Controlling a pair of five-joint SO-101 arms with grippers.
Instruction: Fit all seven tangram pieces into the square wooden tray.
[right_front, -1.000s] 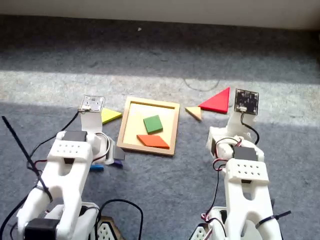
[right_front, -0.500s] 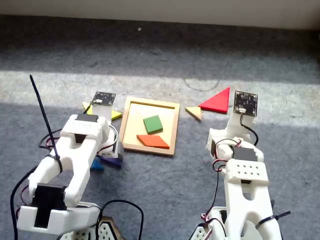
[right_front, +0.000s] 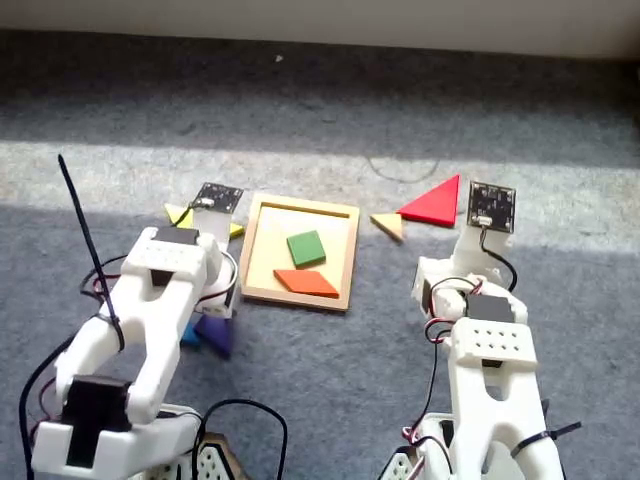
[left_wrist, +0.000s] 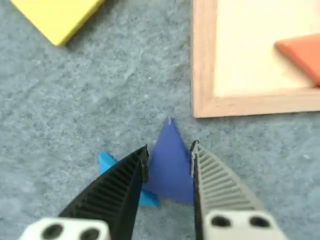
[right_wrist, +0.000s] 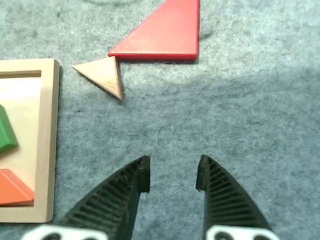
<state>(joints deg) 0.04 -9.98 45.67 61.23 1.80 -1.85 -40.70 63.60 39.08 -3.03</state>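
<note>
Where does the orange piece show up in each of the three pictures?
High view: orange piece lies in the wooden tray, along its near edge, by the green square.
Left wrist view: orange piece inside the tray, past the purple triangle held by the left fingers.
Right wrist view: orange piece in the tray, beside the green square.
Shared landmark: the tray.

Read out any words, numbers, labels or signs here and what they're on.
No readable text anywhere.
The wooden tray and pieces such as the green square are plain.
Any markings on the left arm's circuit board and the right arm's circuit board are too small to read.
</note>
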